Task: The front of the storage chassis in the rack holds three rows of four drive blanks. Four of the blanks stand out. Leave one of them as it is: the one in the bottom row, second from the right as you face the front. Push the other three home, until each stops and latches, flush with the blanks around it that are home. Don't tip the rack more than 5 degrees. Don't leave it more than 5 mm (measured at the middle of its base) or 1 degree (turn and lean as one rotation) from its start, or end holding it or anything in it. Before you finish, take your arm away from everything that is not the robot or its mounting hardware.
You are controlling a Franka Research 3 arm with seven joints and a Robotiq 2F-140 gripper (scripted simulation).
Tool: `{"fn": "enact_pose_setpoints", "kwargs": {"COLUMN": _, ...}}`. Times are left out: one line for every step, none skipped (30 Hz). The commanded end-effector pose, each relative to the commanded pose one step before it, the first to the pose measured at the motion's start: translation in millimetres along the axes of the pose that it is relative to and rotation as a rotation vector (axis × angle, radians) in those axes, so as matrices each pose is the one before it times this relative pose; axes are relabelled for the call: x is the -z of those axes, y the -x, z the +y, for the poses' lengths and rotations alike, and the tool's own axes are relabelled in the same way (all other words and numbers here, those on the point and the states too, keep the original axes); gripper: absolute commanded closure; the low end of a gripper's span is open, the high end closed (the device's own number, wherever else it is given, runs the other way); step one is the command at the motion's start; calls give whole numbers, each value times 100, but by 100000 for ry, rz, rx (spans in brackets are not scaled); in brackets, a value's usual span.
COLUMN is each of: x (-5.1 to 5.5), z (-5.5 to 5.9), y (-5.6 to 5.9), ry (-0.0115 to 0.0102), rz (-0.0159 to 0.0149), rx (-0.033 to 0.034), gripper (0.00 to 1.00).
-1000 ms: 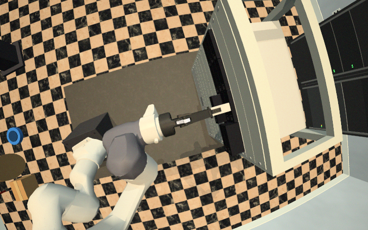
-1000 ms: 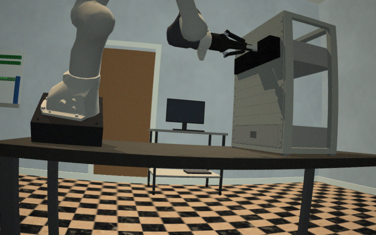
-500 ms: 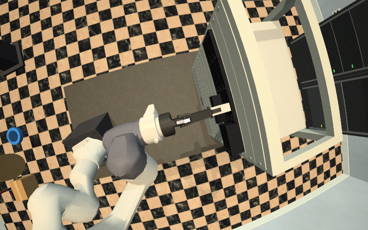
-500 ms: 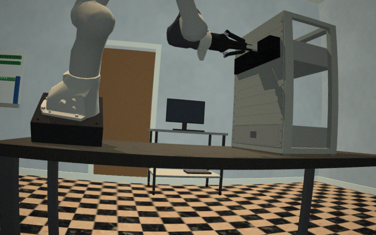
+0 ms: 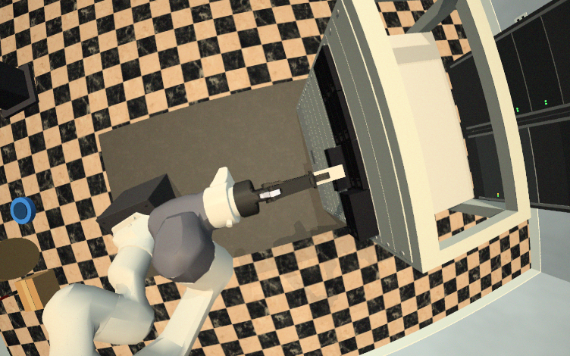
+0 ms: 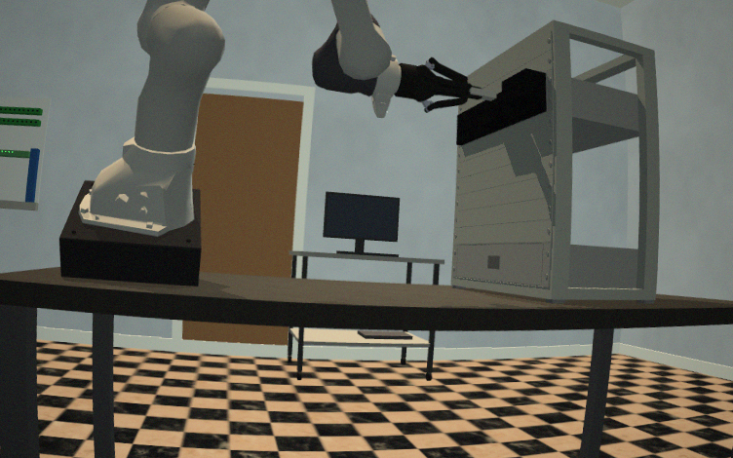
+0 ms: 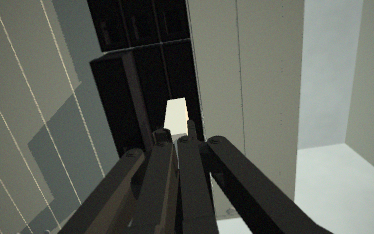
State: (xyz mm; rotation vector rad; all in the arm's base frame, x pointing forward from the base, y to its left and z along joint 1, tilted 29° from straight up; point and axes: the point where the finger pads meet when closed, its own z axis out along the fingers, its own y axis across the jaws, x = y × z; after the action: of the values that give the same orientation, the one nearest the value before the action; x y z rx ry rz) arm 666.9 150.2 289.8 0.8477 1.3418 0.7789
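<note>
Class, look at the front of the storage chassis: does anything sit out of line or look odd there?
Yes. In the top view, dark blanks jut out from the chassis face instead of lying flush with their neighbours. The shut gripper has its pale fingertips drawn back from one of them. The rack itself stands upright on the table.

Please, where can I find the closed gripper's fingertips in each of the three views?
Top: gripper right of centre, its pale tips at the chassis front.
Exterior: upper middle, gripper at the black chassis front.
Wrist: centre, pale tips above the dark linkage.
Shared landmark: the cream rack.
</note>
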Motion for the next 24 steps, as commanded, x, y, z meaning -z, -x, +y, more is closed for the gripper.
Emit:
{"fn": "enact_pose_setpoints", "kwargs": {"x": 1898, "z": 299, "y": 34, "ry": 576, "rz": -597, "rx": -808, "gripper": 100}}
{"fn": "enact_pose_setpoints", "kwargs": {"x": 580, "z": -1, "y": 5, "ry": 0, "rz": 0, "rx": 0, "gripper": 100}}
{"fn": "enact_pose_setpoints", "kwargs": {"x": 540, "z": -1, "y": 5, "ry": 0, "rz": 0, "rx": 0, "gripper": 100}}
{"fn": "enact_pose_setpoints", "kwargs": {"x": 488, "z": -1, "y": 4, "ry": 0, "rz": 0, "rx": 0, "gripper": 100}}
{"fn": "enact_pose_setpoints", "kwargs": {"x": 426, "z": 0, "y": 3, "ry": 0, "rz": 0, "rx": 0, "gripper": 100}}
{"fn": "enact_pose_setpoints", "kwargs": {"x": 356, "z": 0, "y": 3, "ry": 0, "rz": 0, "rx": 0, "gripper": 100}}
{"fn": "enact_pose_setpoints", "kwargs": {"x": 283, "z": 0, "y": 3, "ry": 1, "rz": 0, "rx": -1, "gripper": 100}}
{"fn": "enact_pose_setpoints", "kwargs": {"x": 209, "z": 0, "y": 1, "ry": -1, "rz": 0, "rx": 1, "gripper": 100}}
{"fn": "enact_pose_setpoints", "kwargs": {"x": 139, "z": 0, "y": 1, "ry": 0, "rz": 0, "rx": 0, "gripper": 100}}
{"fn": "enact_pose_setpoints", "kwargs": {"x": 78, "z": 0, "y": 1, "ry": 0, "rz": 0, "rx": -1, "gripper": 100}}
{"fn": "enact_pose_setpoints", "kwargs": {"x": 31, "z": 0, "y": 1, "ry": 0, "rz": 0, "rx": 0, "gripper": 100}}
{"fn": "enact_pose_setpoints", "kwargs": {"x": 5, "z": 0, "y": 0, "ry": 0, "rz": 0, "rx": 0, "gripper": 100}}
{"fn": "enact_pose_setpoints", "kwargs": {"x": 0, "z": 0, "y": 0, "ry": 0, "rz": 0, "rx": 0, "gripper": 100}}
{"fn": "enact_pose_setpoints", "kwargs": {"x": 0, "z": 0, "y": 0, "ry": 0, "rz": 0, "rx": 0, "gripper": 100}}
{"fn": "enact_pose_setpoints", "kwargs": {"x": 0, "z": -1, "y": 4, "ry": 0, "rz": 0, "rx": 0, "gripper": 100}}
{"fn": "enact_pose_setpoints", "kwargs": {"x": 1, "z": -5, "y": 25, "ry": 0, "rz": 0, "rx": 0, "gripper": 100}}
{"fn": "enact_pose_setpoints", "kwargs": {"x": 3, "z": -13, "y": 64, "ry": 1, "rz": -1, "rx": 0, "gripper": 100}}
{"fn": "enact_pose_setpoints", "kwargs": {"x": 5, "z": -24, "y": 116, "ry": 1, "rz": -1, "rx": 0, "gripper": 100}}
{"fn": "enact_pose_setpoints", "kwargs": {"x": 9, "z": -38, "y": 178, "ry": -1, "rz": 1, "rx": 0, "gripper": 100}}
{"fn": "enact_pose_setpoints", "kwargs": {"x": 12, "z": -52, "y": 250, "ry": 0, "rz": 0, "rx": 0, "gripper": 100}}
{"fn": "enact_pose_setpoints", "kwargs": {"x": 16, "z": -69, "y": 324, "ry": -1, "rz": 2, "rx": -1, "gripper": 100}}
{"fn": "enact_pose_setpoints", "kwargs": {"x": 19, "z": -85, "y": 405, "ry": 1, "rz": -1, "rx": 1, "gripper": 100}}
{"fn": "enact_pose_setpoints", "kwargs": {"x": 23, "z": -102, "y": 484, "ry": 0, "rz": 0, "rx": 0, "gripper": 100}}
{"fn": "enact_pose_setpoints", "kwargs": {"x": 27, "z": -119, "y": 562, "ry": -1, "rz": 1, "rx": 0, "gripper": 100}}
